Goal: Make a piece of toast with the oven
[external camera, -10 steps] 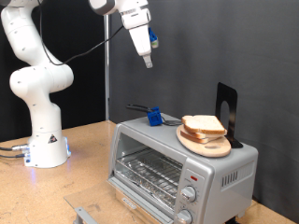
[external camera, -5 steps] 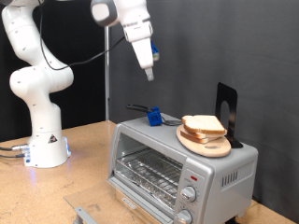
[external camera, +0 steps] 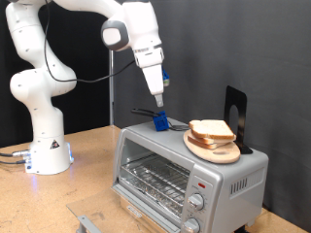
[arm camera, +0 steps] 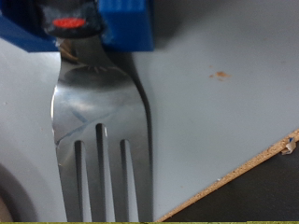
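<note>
The silver toaster oven (external camera: 155, 155) stands on the wooden table with its glass door open and its wire rack empty. Pale bread slices (external camera: 212, 129) are stacked on a round wooden board (external camera: 216, 150) on the oven's roof. My gripper (external camera: 155, 89) hangs over the roof's left end, left of the bread. A metal fork (arm camera: 98, 131) sticks out of a blue holder (arm camera: 103, 23) below my hand, tines down over the grey oven roof (arm camera: 224, 103). My fingers are hidden.
A small blue block (external camera: 158, 121) with a dark handle sits on the oven roof right under my hand. A black stand (external camera: 235, 115) rises behind the bread. The white robot base (external camera: 44, 126) stands at the exterior view's left.
My hand has come down and slightly to the exterior view's right, from high above the oven to just above the blue block on its roof.
</note>
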Robot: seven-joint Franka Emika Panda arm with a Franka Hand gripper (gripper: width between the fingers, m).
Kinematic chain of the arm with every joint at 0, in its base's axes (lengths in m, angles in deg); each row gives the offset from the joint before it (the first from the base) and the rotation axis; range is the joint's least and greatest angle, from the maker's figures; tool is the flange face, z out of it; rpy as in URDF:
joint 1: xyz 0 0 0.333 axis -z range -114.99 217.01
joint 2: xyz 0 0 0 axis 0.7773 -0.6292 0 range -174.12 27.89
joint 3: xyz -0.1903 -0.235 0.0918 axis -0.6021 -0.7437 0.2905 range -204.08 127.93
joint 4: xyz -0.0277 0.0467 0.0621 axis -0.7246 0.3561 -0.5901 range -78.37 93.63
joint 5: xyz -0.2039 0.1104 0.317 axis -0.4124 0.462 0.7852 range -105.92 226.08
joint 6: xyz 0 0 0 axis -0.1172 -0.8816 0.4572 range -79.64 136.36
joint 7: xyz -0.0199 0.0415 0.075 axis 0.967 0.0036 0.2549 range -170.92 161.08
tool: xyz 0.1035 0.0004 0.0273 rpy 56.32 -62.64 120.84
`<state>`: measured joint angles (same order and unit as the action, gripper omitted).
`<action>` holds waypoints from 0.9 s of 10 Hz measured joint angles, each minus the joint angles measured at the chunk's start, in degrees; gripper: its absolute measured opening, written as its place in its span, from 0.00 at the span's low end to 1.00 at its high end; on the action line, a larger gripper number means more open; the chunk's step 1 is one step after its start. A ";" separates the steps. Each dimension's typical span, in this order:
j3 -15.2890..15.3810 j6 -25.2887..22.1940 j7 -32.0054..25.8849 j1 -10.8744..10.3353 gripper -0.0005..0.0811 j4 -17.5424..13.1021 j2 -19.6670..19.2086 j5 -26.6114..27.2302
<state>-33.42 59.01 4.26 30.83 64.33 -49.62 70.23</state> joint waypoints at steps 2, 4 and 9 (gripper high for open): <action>-0.01 1.67 0.00 0.02 0.99 0.08 -1.32 0.00; -0.06 2.64 -0.11 0.02 0.99 0.22 -1.39 0.00; -0.05 4.33 -0.16 0.14 0.99 2.33 -1.39 -1.32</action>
<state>-33.47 63.34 4.10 30.97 66.67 -51.01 68.91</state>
